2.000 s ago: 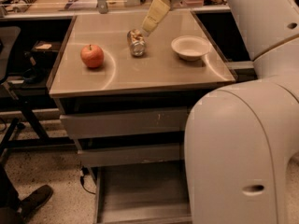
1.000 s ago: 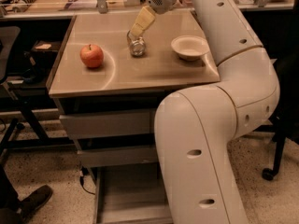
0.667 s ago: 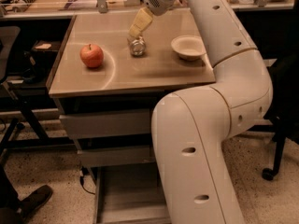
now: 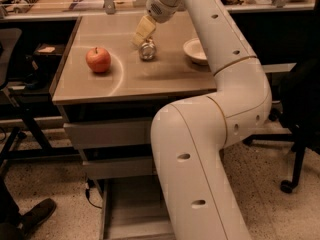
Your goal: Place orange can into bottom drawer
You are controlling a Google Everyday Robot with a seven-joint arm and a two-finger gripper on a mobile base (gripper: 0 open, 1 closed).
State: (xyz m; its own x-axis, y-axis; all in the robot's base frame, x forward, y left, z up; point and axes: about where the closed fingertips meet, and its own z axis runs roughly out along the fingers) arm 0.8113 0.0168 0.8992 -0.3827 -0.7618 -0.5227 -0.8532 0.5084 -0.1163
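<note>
My gripper (image 4: 142,32) hangs just above the orange can (image 4: 147,50), upper centre; it is empty, but I cannot tell whether it is open. Apple (image 4: 98,60) left, bowl (image 4: 195,51) right.

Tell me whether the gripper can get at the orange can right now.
Probably yes. The gripper hangs just above the orange can with nothing between them; the apple and the bowl sit well apart from it on the countertop.
</note>
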